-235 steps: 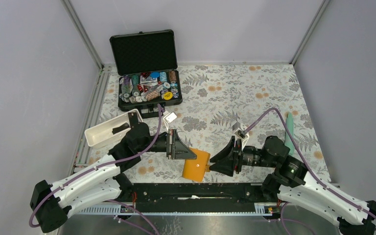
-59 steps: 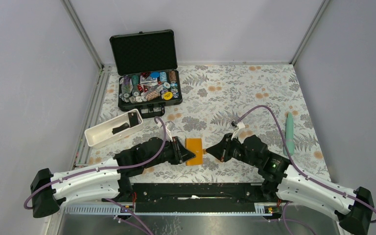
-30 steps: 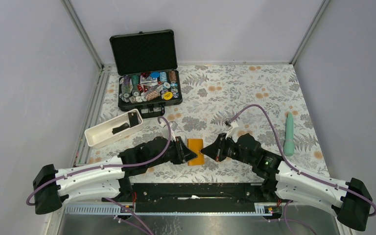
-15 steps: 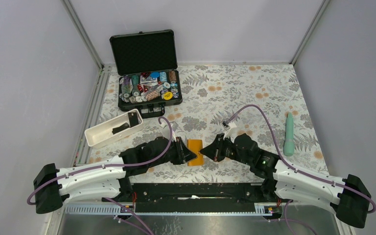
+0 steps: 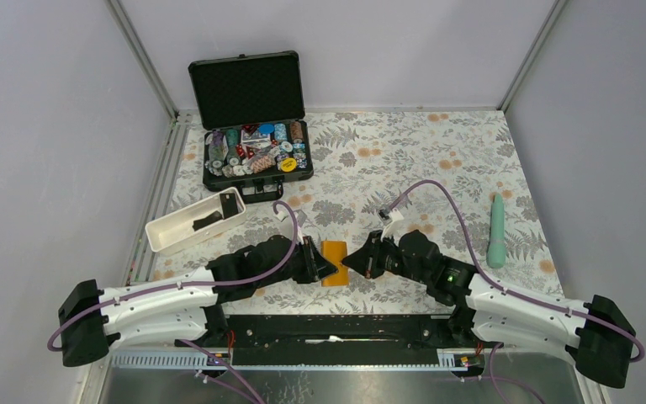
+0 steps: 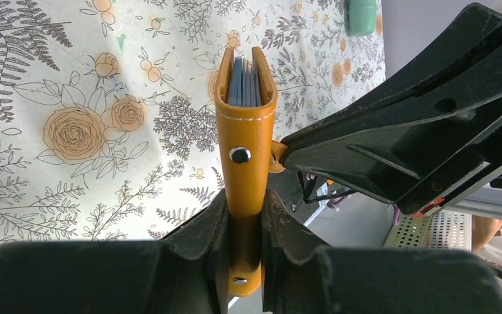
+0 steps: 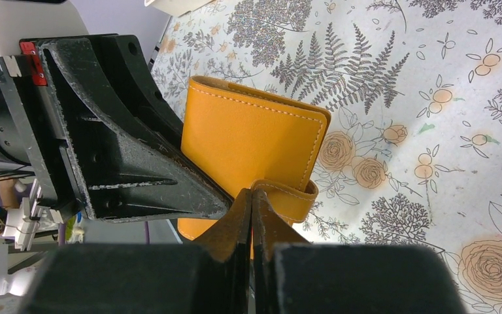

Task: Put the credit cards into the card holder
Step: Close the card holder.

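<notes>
We pinched the card holder (image 6: 244, 124) in our left gripper (image 6: 244, 212), our right gripper (image 7: 253, 195) pressed together at its snap tab (image 7: 292, 196).

Above the floral worktop (image 5: 404, 160), the orange card holder (image 5: 334, 263) is held between the left end effector (image 5: 323, 266) and the right end effector (image 5: 347, 259), both touching it. Beyond lie an open black case (image 5: 246, 88) of chips and a white tray (image 5: 172, 231).

My arms reached low and inward, tips nearly meeting. My left gripper (image 5: 326, 268) clamped the card holder (image 5: 335, 252); my right gripper (image 5: 347, 259) was pinched tight, seemingly on its tab.
</notes>
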{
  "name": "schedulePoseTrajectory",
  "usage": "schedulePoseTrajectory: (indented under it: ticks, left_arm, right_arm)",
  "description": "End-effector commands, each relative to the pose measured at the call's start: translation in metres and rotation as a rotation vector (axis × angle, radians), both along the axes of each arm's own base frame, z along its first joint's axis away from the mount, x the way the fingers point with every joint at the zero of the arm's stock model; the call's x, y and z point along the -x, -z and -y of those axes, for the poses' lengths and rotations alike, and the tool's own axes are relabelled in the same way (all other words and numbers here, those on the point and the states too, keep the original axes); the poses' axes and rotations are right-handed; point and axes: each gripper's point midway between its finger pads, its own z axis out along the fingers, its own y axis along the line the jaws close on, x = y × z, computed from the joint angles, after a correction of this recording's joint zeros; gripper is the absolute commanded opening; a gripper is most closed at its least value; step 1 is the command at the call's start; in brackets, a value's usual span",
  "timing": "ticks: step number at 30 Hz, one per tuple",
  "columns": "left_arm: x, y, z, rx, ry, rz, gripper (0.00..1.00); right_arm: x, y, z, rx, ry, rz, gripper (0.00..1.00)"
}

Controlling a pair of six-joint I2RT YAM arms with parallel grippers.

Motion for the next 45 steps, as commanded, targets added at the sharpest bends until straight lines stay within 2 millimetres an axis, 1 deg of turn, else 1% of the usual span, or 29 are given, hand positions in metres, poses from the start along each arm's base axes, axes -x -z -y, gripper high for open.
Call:
schedulePoseTrajectory:
  ticks: [1,5,10,14,21,34,45]
  left_arm:
    - [-0.003,-0.055,0.025,0.188,0.028,0.067,0.0]
    - [-0.003,-0.055,0.027,0.188,0.038,0.066,0.0]
    - [-0.003,-0.057,0.027,0.194,0.036,0.074,0.0]
    - [-0.002,-0.056,0.028,0.194,0.044,0.072,0.0]
    - [-0.001,-0.062,0.03,0.222,0.06,0.091,0.0]
    - [0.001,-0.063,0.033,0.266,0.071,0.096,0.0]
    - [0.0,-0.063,0.032,0.286,0.062,0.097,0.0]
  right_arm:
    - [0.006,-0.014,-0.013,-0.05,-0.049,0.035,0.0]
    - [0.007,-0.012,-0.016,-0.049,-0.058,0.031,0.0]
    - [0.008,-0.003,-0.018,-0.028,-0.063,0.018,0.0]
    - [0.01,0.0,-0.022,-0.026,-0.079,0.01,0.0]
    - [0.014,0.011,-0.031,-0.013,-0.103,-0.009,0.0]
    - [0.025,0.02,-0.048,-0.027,-0.141,-0.036,0.0]
    - [0.034,0.022,-0.063,-0.056,-0.169,-0.062,0.0]
